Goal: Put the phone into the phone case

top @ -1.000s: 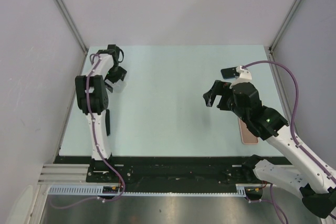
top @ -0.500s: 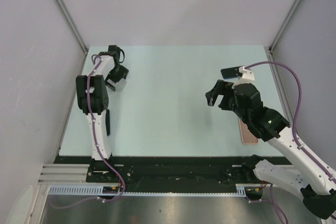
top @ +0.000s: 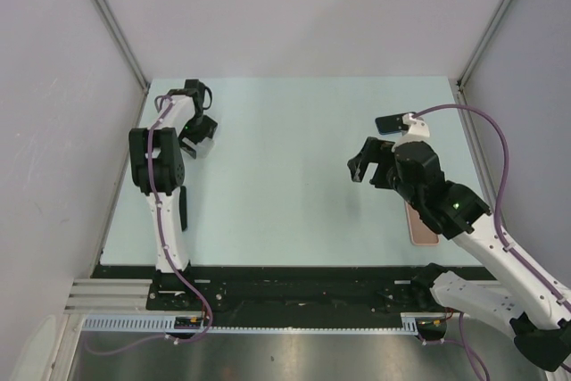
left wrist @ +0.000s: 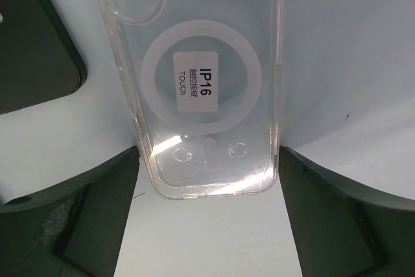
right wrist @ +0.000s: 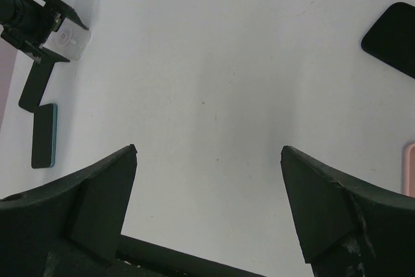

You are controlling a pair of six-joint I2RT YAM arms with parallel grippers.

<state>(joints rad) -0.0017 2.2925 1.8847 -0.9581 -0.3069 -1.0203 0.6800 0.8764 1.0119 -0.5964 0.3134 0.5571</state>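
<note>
Clear case [left wrist: 207,82] lies at the table's [top: 285,122] far left. The left gripper's [left wrist: 207,154] fingers [left wrist: 84,218] flank it right at its edges; I cannot tell if they grip. Right gripper [right wrist: 207,148] hovers mid-right, jaws apart. Pink phone [top: 421,231] lies near right.

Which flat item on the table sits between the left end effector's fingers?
The clear case marked IP16; the dark slab lies apart, off to its side.

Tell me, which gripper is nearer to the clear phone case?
Left. The left gripper straddles the end of the clear phone case; the right gripper hangs far off across the table.
</note>
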